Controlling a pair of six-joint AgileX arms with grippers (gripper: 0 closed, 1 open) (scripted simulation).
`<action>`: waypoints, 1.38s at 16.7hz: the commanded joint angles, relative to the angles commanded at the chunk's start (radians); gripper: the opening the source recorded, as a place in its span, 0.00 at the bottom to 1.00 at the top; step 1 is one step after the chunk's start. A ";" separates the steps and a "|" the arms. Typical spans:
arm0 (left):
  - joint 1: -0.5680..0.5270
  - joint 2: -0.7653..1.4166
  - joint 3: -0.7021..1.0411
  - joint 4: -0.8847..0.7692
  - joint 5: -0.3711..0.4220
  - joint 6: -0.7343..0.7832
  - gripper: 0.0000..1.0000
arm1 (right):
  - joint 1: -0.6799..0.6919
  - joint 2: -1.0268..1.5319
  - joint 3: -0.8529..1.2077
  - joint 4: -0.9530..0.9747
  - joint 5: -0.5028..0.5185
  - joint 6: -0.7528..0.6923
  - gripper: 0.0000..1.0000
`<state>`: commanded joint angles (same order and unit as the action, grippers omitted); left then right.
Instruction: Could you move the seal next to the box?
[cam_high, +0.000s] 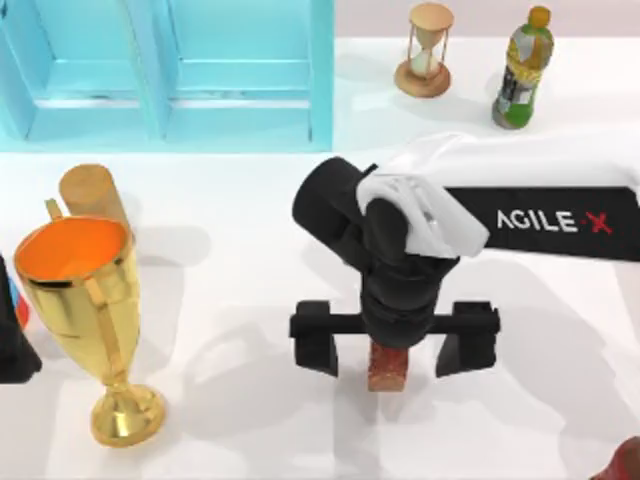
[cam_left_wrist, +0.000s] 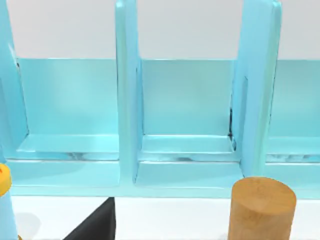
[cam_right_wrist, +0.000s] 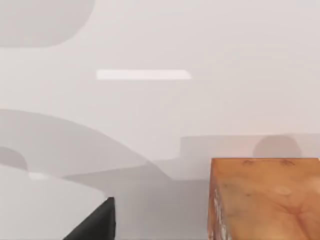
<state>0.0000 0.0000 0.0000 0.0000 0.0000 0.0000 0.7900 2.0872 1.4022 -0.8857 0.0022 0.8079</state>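
Top view, centre-near of white table (cam_high: 250, 420): right gripper (cam_high: 395, 350), black two-finger type on AgileX arm w/ white sleeve, reaching in from right edge. Fingers spread wide, one each side of seal, neither touching it. Seal (cam_high: 388, 368): small reddish-brown marbled glossy block, upright on table between the fingers, partly under gripper body. Nothing held.
Far left: light-blue open-front box w/ vertical dividers (cam_high: 165, 75), well apart from seal.
Left side: gold two-handled trophy cup, orange inside (cam_high: 85, 310); just behind it, tan wooden cylinder (cam_high: 92, 195).
Left edge: black part of left arm, parked; fingers' state cannot tell.
Far right: wooden hourglass (cam_high: 428, 50); green plastic bottle w/ yellow cap (cam_high: 523, 68).
Near-right corner: dark red rounded item (cam_high: 622, 465), cut off by edge.

Left wrist view: blue box compartments (cam_left_wrist: 185, 100) straight ahead; wooden cylinder (cam_left_wrist: 262, 207) standing in front of box; black finger tip at lower edge.

Right wrist view: seal (cam_right_wrist: 265, 200) close up, marbled orange-brown top face, standing on table (cam_right_wrist: 160, 100); black finger tip (cam_right_wrist: 95, 225) apart from seal, clear gap between.
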 joint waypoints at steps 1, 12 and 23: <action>0.000 0.000 0.000 0.000 0.000 0.000 1.00 | 0.000 0.000 0.000 0.000 0.000 0.000 1.00; 0.000 0.000 0.000 0.000 0.000 0.000 1.00 | 0.000 0.000 0.000 0.000 0.000 0.000 0.25; 0.000 0.000 0.000 0.000 0.000 0.000 1.00 | 0.000 0.000 0.000 0.000 0.000 0.000 0.00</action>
<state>0.0000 0.0000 0.0000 0.0000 0.0000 0.0000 0.7900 2.0872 1.4022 -0.8857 0.0022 0.8079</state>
